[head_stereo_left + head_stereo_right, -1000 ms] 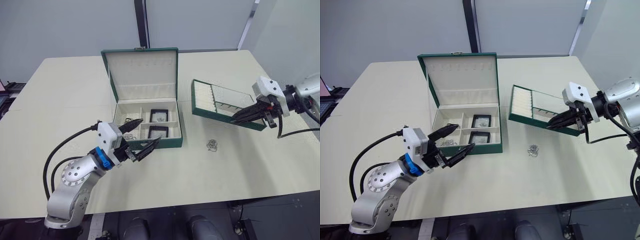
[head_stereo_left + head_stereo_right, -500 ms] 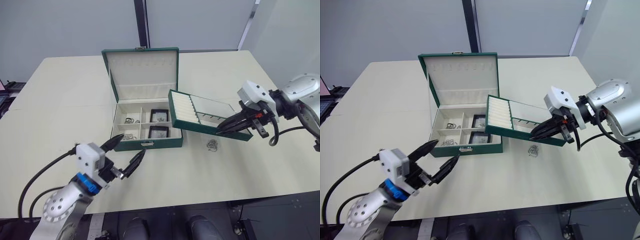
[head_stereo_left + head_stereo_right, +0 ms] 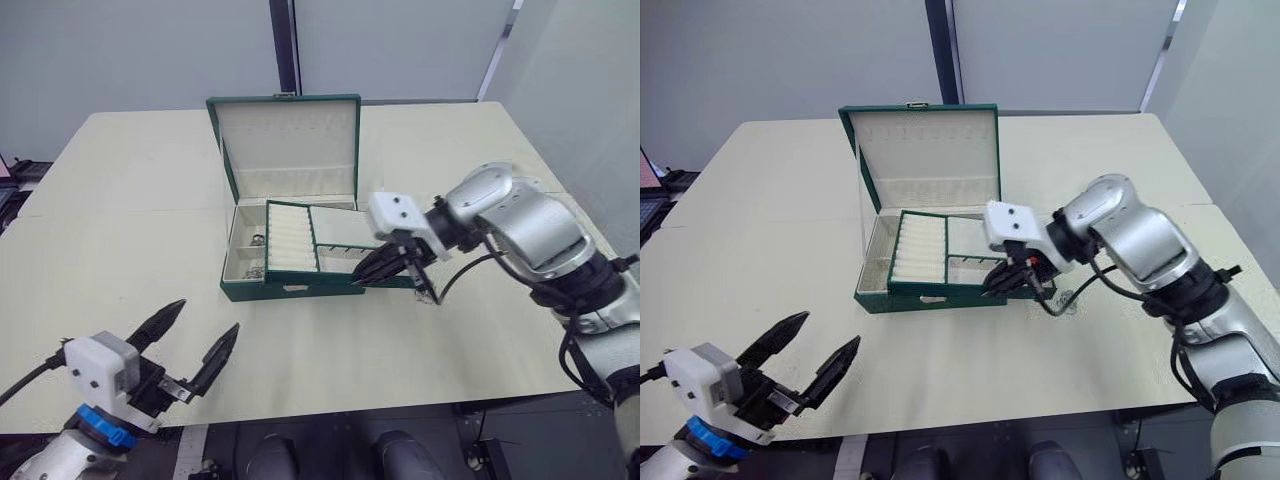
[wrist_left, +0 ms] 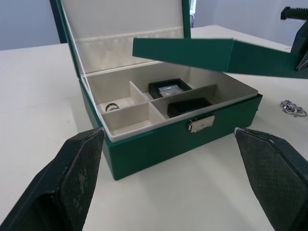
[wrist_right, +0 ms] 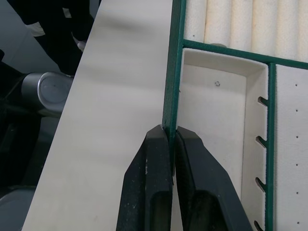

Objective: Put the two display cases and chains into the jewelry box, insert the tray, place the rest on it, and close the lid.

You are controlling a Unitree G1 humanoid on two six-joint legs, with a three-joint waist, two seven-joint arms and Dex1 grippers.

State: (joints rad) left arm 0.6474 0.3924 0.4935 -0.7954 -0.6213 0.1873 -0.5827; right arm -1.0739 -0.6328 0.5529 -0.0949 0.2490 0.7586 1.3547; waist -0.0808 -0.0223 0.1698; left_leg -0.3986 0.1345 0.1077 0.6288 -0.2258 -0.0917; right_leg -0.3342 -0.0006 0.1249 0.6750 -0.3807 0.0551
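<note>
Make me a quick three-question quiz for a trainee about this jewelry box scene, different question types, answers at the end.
1. True or false: the tray already sits flat inside the jewelry box.
2. Multiple choice: the right gripper is (A) open over the table, (B) shut on the tray's rim, (C) shut on a chain.
3. Fill in: the left gripper is ____, holding nothing.

Key
1. False: the left wrist view shows it held tilted above the box.
2. B
3. open
</note>
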